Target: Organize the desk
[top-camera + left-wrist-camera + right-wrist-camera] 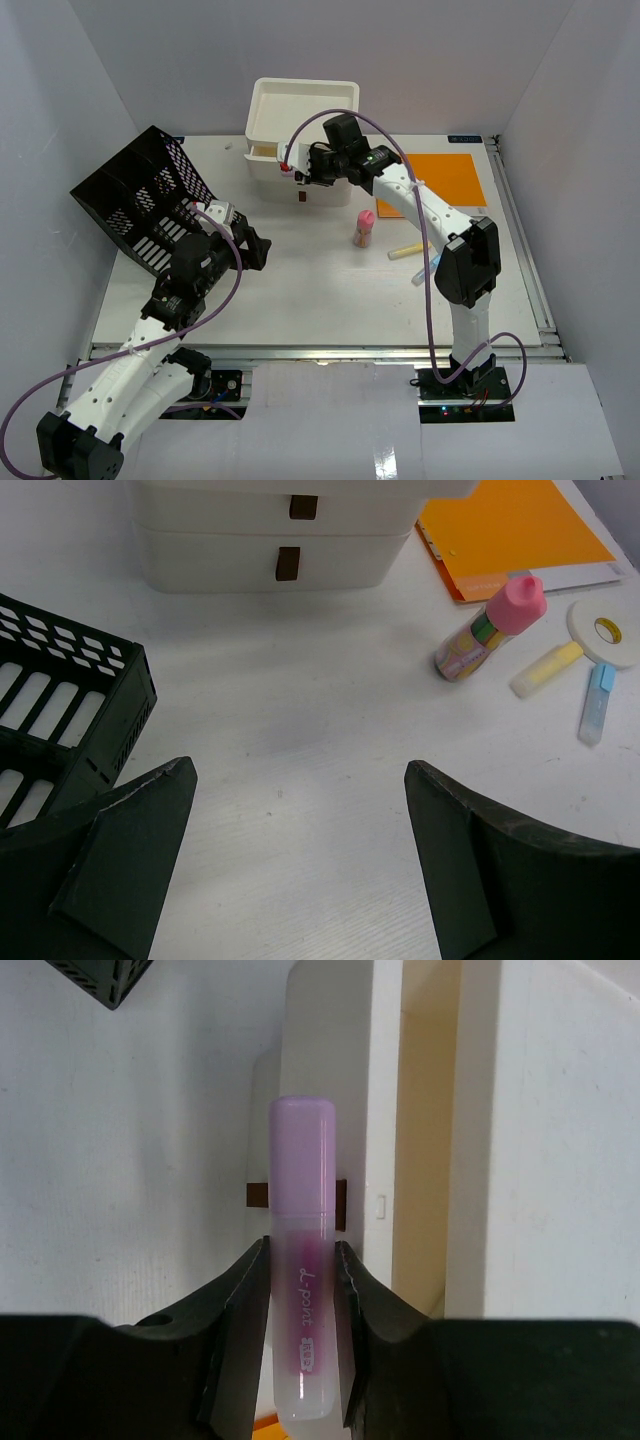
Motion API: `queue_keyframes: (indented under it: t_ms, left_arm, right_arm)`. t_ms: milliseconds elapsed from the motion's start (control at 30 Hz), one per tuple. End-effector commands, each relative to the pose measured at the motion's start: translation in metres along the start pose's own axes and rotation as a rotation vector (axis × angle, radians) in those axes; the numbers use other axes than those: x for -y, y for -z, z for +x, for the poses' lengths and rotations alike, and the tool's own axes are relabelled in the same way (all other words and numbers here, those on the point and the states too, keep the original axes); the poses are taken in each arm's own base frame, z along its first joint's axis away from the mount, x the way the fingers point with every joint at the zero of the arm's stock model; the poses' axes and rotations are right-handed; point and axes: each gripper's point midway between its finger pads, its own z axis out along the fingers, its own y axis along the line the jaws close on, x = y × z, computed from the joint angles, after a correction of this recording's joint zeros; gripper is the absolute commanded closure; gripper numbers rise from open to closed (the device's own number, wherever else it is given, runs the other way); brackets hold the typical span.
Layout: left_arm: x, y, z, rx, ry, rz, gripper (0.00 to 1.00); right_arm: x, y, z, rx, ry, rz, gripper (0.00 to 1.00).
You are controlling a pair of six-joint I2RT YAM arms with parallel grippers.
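Observation:
The desk [330, 290] is a white tabletop. My right gripper [298, 174] is over the front of the white drawer box [300, 125] at the back. In the right wrist view it [301, 1270] is shut on a purple highlighter [300, 1160], which points at the box front beside a partly open drawer [430, 1160]. My left gripper [256, 248] is open and empty over bare desk [300, 710] right of the black mesh rack [140, 200]. Its fingers [150, 820] stand wide apart.
An orange folder [445, 178] lies at the back right. A pink-capped bottle [365, 228], a yellow highlighter [410, 250] and a blue highlighter [420, 272] lie mid-right. A white tape roll [603, 632] lies by them. White walls enclose the desk.

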Motion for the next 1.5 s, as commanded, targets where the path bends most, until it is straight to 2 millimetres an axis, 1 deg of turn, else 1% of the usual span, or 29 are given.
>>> queue_keyframes:
  t_ms: [0,133,200,333,467,633,800,967,1133,1233,1367,1467]
  left_arm:
    - [-0.003,0.003,-0.002,0.013,-0.006,-0.013,0.04]
    - [-0.003,0.003,-0.003,0.015,-0.006,-0.013,0.04]
    - [-0.003,0.003,-0.002,0.013,-0.006,-0.012,0.04]
    - [-0.004,0.002,-0.001,0.009,-0.006,-0.014,0.04]
    - [-0.004,0.001,-0.001,0.006,-0.005,-0.015,0.04]
    - [-0.004,0.001,0.000,0.003,-0.006,-0.017,0.04]
    - [-0.004,0.000,0.001,-0.001,-0.007,-0.017,0.04]
    - [-0.004,0.000,0.002,-0.003,-0.005,-0.017,0.04]
    - [-0.004,-0.001,0.003,-0.005,-0.007,-0.018,0.04]
    - [-0.004,0.000,0.002,-0.004,-0.007,-0.016,0.04]
    - [-0.004,0.000,0.001,0.000,-0.007,-0.015,0.04]
    - [-0.003,0.000,0.001,0.001,-0.005,-0.014,0.04]
  right_arm:
    - [0.052,0.031,-0.029,0.059,-0.021,0.168,0.92]
    - [0.055,0.042,-0.044,0.105,-0.028,0.169,0.92]
    - [0.055,0.045,-0.047,0.113,-0.029,0.171,0.92]
    - [0.059,0.042,-0.040,0.085,-0.010,0.191,0.91]
    - [0.064,0.029,-0.025,0.039,0.008,0.221,0.91]
    - [0.081,0.029,-0.020,0.004,0.039,0.286,0.90]
    - [0.080,0.024,-0.011,-0.030,0.093,0.280,0.86]
    - [0.072,0.017,-0.004,-0.043,0.116,0.252,0.81]
    - [0.064,0.013,-0.001,-0.052,0.136,0.230,0.70]
    - [0.061,0.013,-0.001,-0.053,0.139,0.225,0.53]
    - [0.060,0.015,-0.003,-0.053,0.142,0.224,0.40]
    - [0.058,0.014,-0.003,-0.052,0.140,0.219,0.38]
